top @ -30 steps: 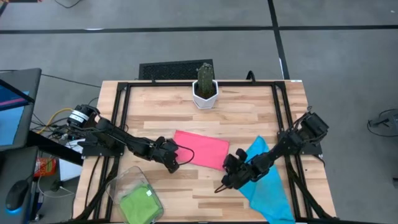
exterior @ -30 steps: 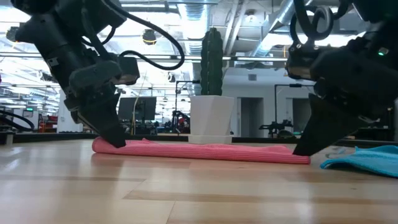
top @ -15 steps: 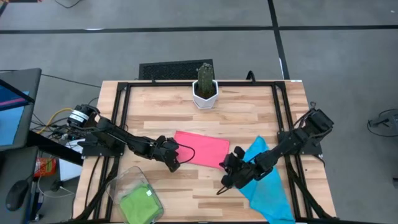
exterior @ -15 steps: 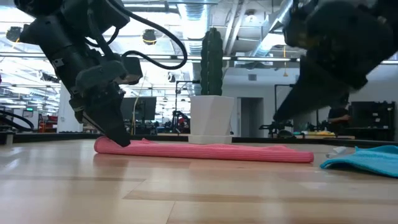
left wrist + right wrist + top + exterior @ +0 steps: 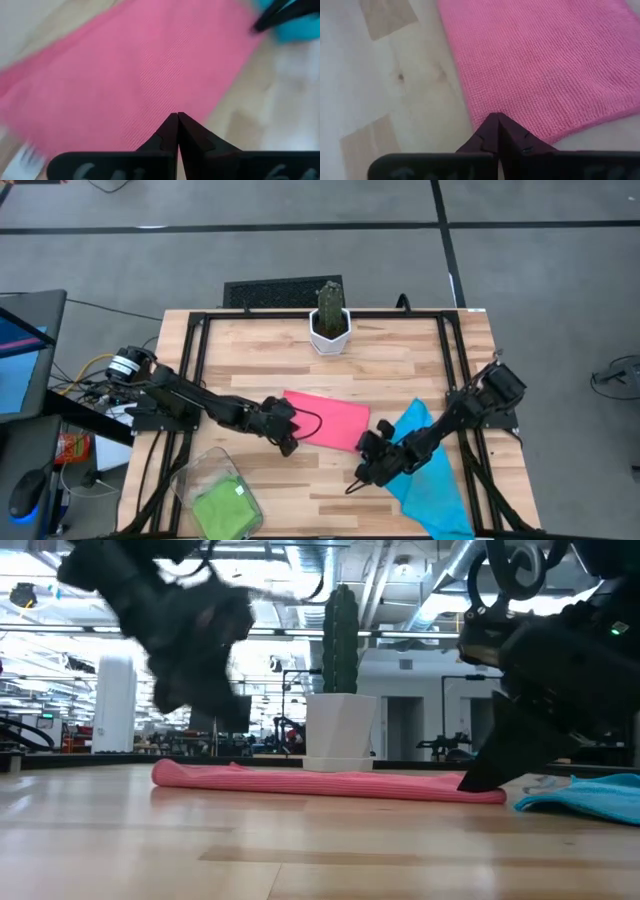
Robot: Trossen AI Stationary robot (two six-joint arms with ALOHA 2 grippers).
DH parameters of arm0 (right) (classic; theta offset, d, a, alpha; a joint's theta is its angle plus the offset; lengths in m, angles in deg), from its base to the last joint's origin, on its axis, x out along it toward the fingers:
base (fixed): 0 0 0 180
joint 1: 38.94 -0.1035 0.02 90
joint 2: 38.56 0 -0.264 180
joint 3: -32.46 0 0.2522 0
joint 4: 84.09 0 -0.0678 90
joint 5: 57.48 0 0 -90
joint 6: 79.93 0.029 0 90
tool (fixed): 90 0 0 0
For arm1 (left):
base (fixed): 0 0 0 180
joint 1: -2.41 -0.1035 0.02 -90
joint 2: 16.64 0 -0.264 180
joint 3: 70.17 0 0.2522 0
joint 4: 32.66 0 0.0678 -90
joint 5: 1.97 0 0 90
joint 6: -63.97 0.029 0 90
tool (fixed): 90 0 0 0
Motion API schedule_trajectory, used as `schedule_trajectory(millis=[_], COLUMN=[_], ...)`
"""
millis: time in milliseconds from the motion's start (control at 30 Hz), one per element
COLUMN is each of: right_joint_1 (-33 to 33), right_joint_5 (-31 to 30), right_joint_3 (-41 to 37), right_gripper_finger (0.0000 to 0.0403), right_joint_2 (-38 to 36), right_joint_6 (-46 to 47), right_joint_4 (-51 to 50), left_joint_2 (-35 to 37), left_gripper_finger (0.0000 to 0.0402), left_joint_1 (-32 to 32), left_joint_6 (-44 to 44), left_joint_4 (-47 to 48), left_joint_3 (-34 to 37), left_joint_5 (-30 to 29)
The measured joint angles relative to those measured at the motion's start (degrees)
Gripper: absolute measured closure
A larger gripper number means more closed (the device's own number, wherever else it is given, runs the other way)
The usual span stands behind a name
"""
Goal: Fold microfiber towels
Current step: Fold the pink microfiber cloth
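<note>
While both my arms reach low over the counter (image 5: 400,370), the pink towel (image 5: 328,420) lies flat between them near the middle, folded into a rectangle. My left gripper (image 5: 287,442) is at the towel's left end, raised a little above it in the low view; its jaws are pressed together and grip nothing, and through my left wrist camera they point over the pink weave. My right gripper (image 5: 355,478) sits at the towel's near right corner, tips down at the counter; its jaws are pinched together as well, and the right wrist view shows their point meeting the cloth's edge, though I cannot tell whether any fabric is caught between them. Just beside my right arm the blue towel (image 5: 432,478) lies rumpled, running toward the front right corner of the counter. A green towel (image 5: 225,506) sits inside the clear plastic bin (image 5: 190,472) at the front left. A potted cactus (image 5: 330,317) stands at the back edge.
</note>
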Motion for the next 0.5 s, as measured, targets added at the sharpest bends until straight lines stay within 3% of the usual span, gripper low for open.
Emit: schedule_trajectory(millis=[200,367,500], right_joint_1=[0.74,0.63,0.45], right_joint_5=[-0.65,-0.86,-0.97], right_joint_3=[-0.34,-0.25,-0.25], right_gripper_finger=[0.038,0.0381,0.0376], right_joint_2=[-3.92,-6.4,-6.9], right_joint_6=[-1.91,-3.28,-2.76], right_joint_4=[-1.0,-1.33,-1.22], left_joint_2=[-1.73,-8.95,-15.34], left_gripper_finger=[0.0401,0.0401,0.0401], left_joint_1=[1.09,1.31,1.36], left_joint_6=[3.88,3.72,4.21], left_joint_4=[-12.86,-21.26,-21.83], left_joint_3=[-1.24,-1.53,-4.92], left_joint_5=[-0.71,-2.64,-0.9])
